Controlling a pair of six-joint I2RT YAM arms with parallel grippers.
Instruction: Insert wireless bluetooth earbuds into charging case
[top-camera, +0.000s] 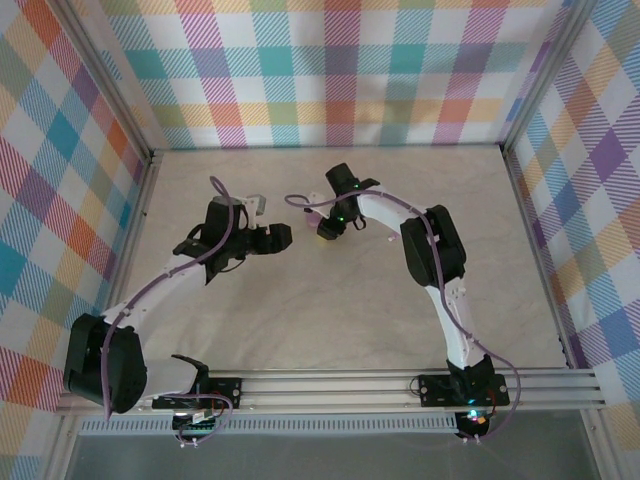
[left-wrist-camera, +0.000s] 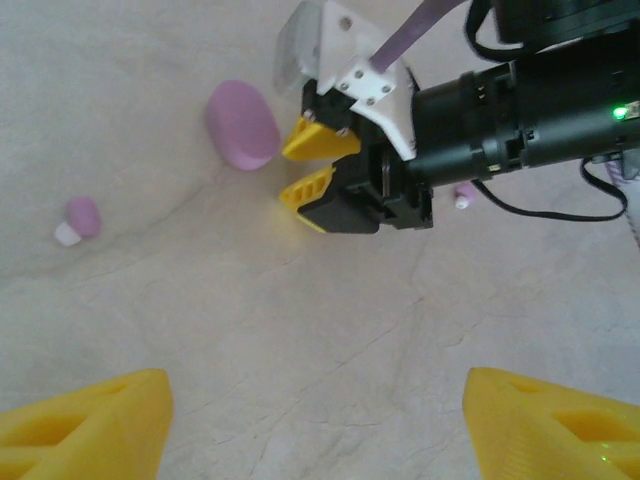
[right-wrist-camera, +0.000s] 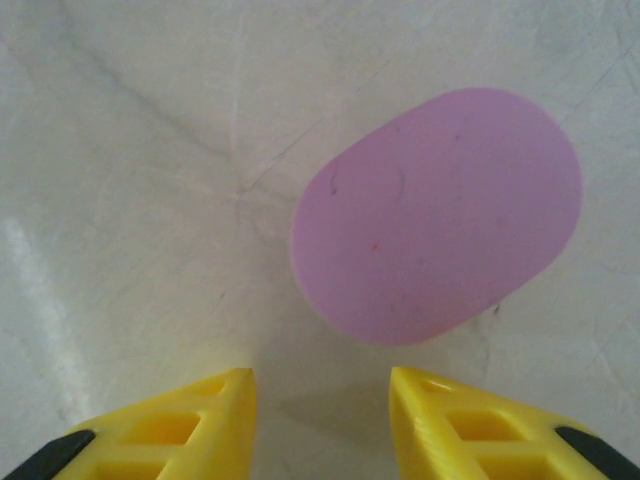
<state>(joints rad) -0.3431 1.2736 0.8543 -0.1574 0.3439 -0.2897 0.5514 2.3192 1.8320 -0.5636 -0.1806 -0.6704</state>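
The purple charging case (right-wrist-camera: 440, 215) is a smooth oval pebble lying flat on the pale table, just ahead of my right gripper (right-wrist-camera: 320, 410). That gripper is open, its yellow fingers fairly close together with only table between them. In the left wrist view the case (left-wrist-camera: 242, 124) lies left of the right gripper's yellow fingertips (left-wrist-camera: 318, 140). A purple earbud (left-wrist-camera: 80, 217) with a white tip lies further left. Another small earbud (left-wrist-camera: 465, 193) peeks out behind the right arm. My left gripper (left-wrist-camera: 320, 430) is wide open over bare table. From above, both grippers (top-camera: 280, 237) (top-camera: 322, 232) face each other mid-table.
Plaid walls (top-camera: 330, 70) close in the table on three sides. An aluminium rail (top-camera: 400, 382) carrying both arm bases runs along the near edge. The right arm's black body and cable (left-wrist-camera: 540, 100) cross the upper right of the left wrist view.
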